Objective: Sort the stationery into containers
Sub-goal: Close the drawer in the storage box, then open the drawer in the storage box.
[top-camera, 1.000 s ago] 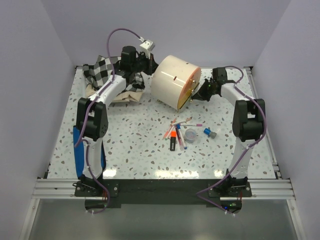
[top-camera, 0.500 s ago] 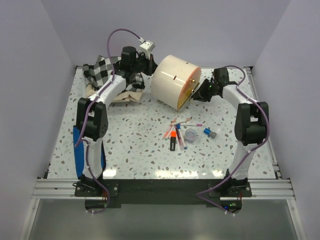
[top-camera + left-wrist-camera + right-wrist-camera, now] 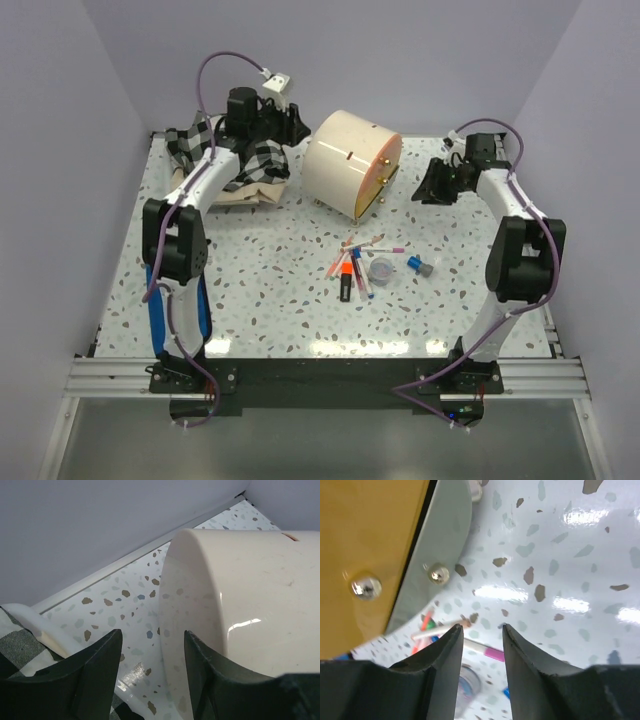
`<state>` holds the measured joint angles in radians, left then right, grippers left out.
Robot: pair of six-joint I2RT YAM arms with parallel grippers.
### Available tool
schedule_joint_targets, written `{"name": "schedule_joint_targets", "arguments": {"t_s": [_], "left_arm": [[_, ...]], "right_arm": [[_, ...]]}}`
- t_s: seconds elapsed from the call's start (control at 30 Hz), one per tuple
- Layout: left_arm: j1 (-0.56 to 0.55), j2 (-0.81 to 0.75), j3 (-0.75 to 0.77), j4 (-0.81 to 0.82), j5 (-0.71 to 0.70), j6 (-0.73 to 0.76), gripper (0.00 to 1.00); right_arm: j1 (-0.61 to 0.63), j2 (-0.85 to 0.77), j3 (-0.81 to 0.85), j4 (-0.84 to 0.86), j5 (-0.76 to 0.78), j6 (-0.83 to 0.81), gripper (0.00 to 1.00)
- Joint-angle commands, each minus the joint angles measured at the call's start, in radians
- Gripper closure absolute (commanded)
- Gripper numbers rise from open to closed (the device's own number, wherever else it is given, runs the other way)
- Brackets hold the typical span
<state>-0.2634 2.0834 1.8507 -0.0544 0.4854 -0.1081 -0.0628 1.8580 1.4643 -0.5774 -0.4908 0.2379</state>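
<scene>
The cream drum cabinet lies on its side at the back, its orange drawer front turned to the right. My left gripper hangs open and empty just left of the drum's cream wall. My right gripper is open and empty, a little right of the orange front with its gold knobs. The stationery lies loose mid-table: an orange highlighter, a pink pen, a clear round pot and a small blue piece. The pink pen and the pot show beyond my right fingertips.
A black-and-white checked cloth pile lies at the back left under my left arm, its edge low in the left wrist view. The back wall runs close behind the drum. Speckled tabletop spreads in front of the stationery.
Both grippers have opened and drawn back from the drum. The right arm swung out to the right, away from the orange front; the left one lifted slightly back.
</scene>
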Motion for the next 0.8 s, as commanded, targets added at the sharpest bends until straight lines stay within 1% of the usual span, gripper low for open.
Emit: {"name": "schedule_joint_targets", "arguments": {"t_s": [0.0, 0.03, 0.07, 0.17, 0.27, 0.33, 0.37, 0.47, 0.57, 0.77], "left_arm": [[0.006, -0.085, -0.007, -0.007, -0.033, 0.031, 0.41], [0.006, -0.088, -0.013, -0.009, -0.042, 0.038, 0.40], [0.006, -0.091, -0.018, -0.012, -0.045, 0.047, 0.39], [0.004, -0.103, -0.033, -0.021, -0.060, 0.061, 0.37], [0.004, -0.114, -0.044, -0.028, -0.073, 0.070, 0.34], [0.004, -0.121, -0.048, -0.030, -0.077, 0.076, 0.32], [0.004, -0.123, -0.048, -0.032, -0.082, 0.079, 0.32], [0.004, -0.125, -0.050, -0.035, -0.100, 0.087, 0.32], [0.004, -0.125, -0.048, -0.035, -0.110, 0.090, 0.32], [0.004, -0.123, -0.047, -0.039, -0.116, 0.093, 0.32]], "right_arm": [[0.011, -0.072, -0.010, -0.026, -0.184, -0.454, 0.56], [0.014, -0.091, -0.024, 0.058, -0.201, -0.488, 0.55], [0.018, -0.104, -0.033, 0.091, -0.227, -0.552, 0.54], [0.038, -0.122, -0.025, 0.149, -0.255, -0.661, 0.53], [0.054, -0.123, -0.022, 0.200, -0.270, -0.718, 0.53], [0.055, -0.120, -0.019, 0.217, -0.278, -0.738, 0.53], [0.075, -0.117, -0.015, 0.218, -0.278, -0.756, 0.53], [0.098, -0.097, 0.007, 0.200, -0.278, -0.778, 0.53], [0.115, -0.088, 0.014, 0.206, -0.272, -0.779, 0.53], [0.149, -0.085, -0.016, 0.272, -0.266, -0.773, 0.52]]}}
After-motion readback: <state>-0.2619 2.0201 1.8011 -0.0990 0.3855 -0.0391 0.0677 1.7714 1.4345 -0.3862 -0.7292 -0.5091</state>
